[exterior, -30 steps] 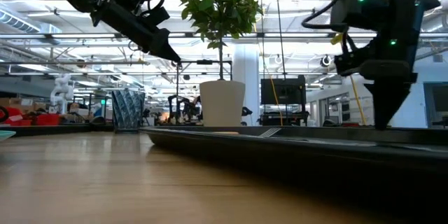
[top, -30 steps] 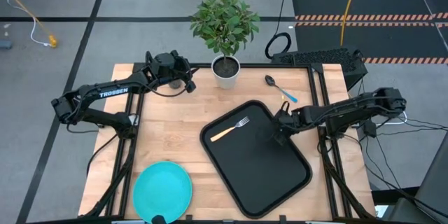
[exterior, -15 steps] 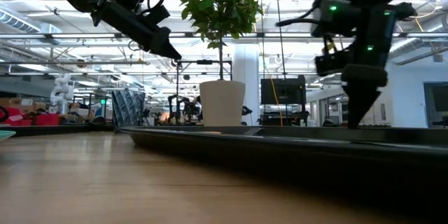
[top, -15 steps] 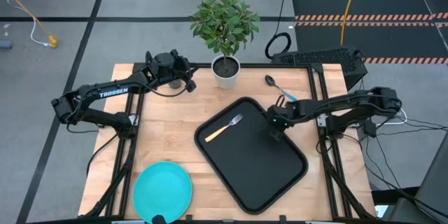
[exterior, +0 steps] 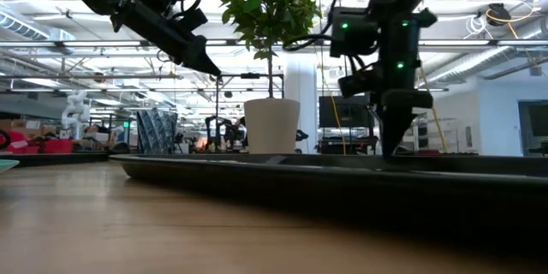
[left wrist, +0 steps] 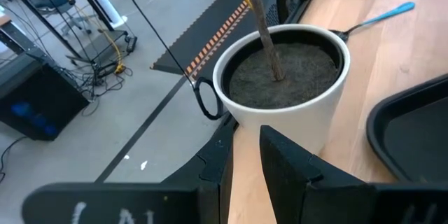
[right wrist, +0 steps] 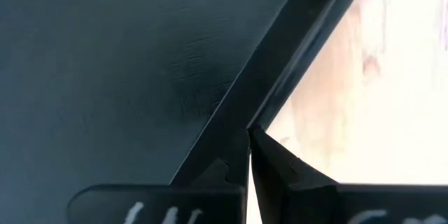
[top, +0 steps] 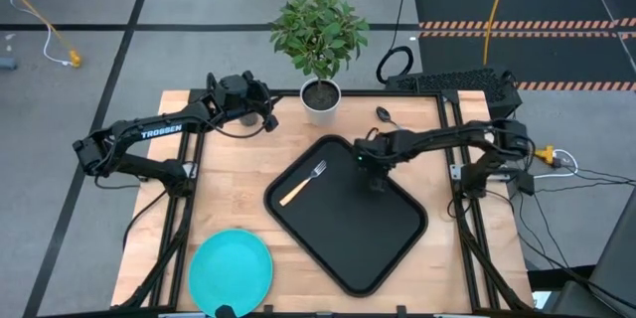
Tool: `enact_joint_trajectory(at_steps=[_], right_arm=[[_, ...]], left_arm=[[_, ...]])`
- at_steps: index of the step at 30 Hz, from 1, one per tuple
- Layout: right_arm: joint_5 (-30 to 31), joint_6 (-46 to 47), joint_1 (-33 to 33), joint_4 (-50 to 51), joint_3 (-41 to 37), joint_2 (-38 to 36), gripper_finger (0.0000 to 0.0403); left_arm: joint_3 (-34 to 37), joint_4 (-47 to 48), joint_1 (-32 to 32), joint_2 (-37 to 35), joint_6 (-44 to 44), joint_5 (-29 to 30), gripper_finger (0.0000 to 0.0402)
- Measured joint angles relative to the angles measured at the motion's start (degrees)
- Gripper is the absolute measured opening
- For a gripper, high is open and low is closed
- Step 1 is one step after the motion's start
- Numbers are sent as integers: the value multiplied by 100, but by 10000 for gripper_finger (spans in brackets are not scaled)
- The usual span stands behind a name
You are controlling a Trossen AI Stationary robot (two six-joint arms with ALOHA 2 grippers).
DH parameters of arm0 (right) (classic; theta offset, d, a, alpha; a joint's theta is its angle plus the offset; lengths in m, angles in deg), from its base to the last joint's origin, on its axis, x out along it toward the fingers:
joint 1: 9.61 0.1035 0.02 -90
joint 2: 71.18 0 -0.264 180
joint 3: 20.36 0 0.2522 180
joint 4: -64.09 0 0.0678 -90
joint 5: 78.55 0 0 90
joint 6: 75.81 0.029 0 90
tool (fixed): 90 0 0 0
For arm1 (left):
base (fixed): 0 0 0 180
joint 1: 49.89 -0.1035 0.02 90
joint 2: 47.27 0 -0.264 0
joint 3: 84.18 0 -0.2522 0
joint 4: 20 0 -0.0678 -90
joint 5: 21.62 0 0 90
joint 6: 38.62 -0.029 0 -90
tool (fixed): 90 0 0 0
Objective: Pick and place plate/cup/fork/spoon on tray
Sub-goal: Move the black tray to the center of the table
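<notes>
Your right gripper, jaws closed, presses the tray rim, seen by its wrist camera and from overhead, while overhead also shows the left gripper, jaws slightly parted, near the plant pot.

Tray sits rotated at centre of the table in the high view, slightly right of middle. Fork lies inside the tray near its upper-left edge. Plate at lower left of the table, well apart from the tray. Potted plant at the table's upper middle, just above the tray's top corner. Spoon to the right of the pot, near the table's upper right. Cup in the low view left of the pot. Right gripper over the tray's upper-right rim. Left gripper at upper left, just left of the pot.
</notes>
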Motion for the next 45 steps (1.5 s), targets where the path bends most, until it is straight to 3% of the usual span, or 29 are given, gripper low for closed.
enact_joint_trajectory(at_steps=[14,18,25,37,45], right_arm=[[-142,-1985,-289,-176,247,285,0],[-110,-2193,-256,-463,247,292,0],[-55,-1076,-276,-336,359,77,10],[-352,1808,-271,104,319,-443,145],[-324,2298,-269,-723,-359,-368,189]], left_arm=[[0,257,0,0,-2,4,76],[0,306,0,0,14,4,76],[0,424,0,0,33,7,76],[0,320,0,0,-4,9,76],[0,242,-11,0,-31,9,76]])
